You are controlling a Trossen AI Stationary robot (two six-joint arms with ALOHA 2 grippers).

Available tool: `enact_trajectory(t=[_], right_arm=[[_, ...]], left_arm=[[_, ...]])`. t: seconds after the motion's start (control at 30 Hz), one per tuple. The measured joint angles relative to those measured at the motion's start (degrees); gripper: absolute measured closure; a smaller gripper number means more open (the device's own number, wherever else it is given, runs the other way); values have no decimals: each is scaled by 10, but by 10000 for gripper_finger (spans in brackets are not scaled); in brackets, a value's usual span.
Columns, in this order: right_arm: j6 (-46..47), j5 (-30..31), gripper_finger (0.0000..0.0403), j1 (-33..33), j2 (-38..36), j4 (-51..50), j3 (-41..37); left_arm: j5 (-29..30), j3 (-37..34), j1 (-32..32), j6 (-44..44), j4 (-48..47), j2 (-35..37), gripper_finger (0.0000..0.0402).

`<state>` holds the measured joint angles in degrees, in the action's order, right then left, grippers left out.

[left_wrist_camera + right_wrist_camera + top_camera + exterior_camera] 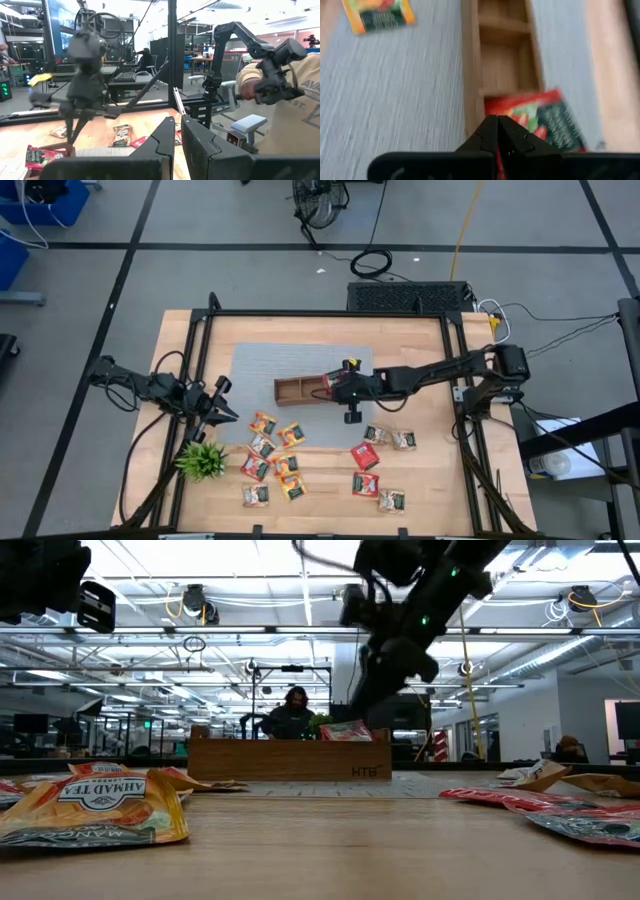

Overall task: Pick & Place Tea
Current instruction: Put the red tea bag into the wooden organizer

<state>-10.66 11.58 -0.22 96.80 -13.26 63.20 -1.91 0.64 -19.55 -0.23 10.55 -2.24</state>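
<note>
Closest to the table-level camera lies an orange-yellow sachet (95, 805), flat on the wood, with red ones (560, 810) off to the other side; none of these has been touched yet. From above I count roughly a dozen tea sachets (275, 455) scattered over the near part of the table, between the small green plant (203, 459) and the table's right side, all well apart from the wooden tray (300, 390) on the grey mat (260, 365).

Over the tray's end compartment nearest the right arm, the right gripper (497, 131) has its fingers pressed together on a red sachet (540, 120), which hangs partly over that compartment and partly over the tray's rim. I cannot tell whether the packet touches the tray floor. The other two compartments look empty in the wrist view.

Off at the table's left edge, just beside the plant, the left gripper (177, 145) waits with its fingers nearly together and nothing between them.

By my reckoning the job has barely begun: one sachet is at the tray and not yet let go, and all the rest remain to be carried over.
</note>
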Motion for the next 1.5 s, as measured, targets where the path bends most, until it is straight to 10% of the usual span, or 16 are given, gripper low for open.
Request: enact_trajectory(t=[0.8, 1.5], right_arm=[[-7, -10, 403, -39, 72, -16, 2], [71, 10, 371, 73, -41, 4, -2]], left_arm=[[0, 0, 0, 0, 0, 0, 366], [0, 0, 0, 0, 0, 0, 366]])
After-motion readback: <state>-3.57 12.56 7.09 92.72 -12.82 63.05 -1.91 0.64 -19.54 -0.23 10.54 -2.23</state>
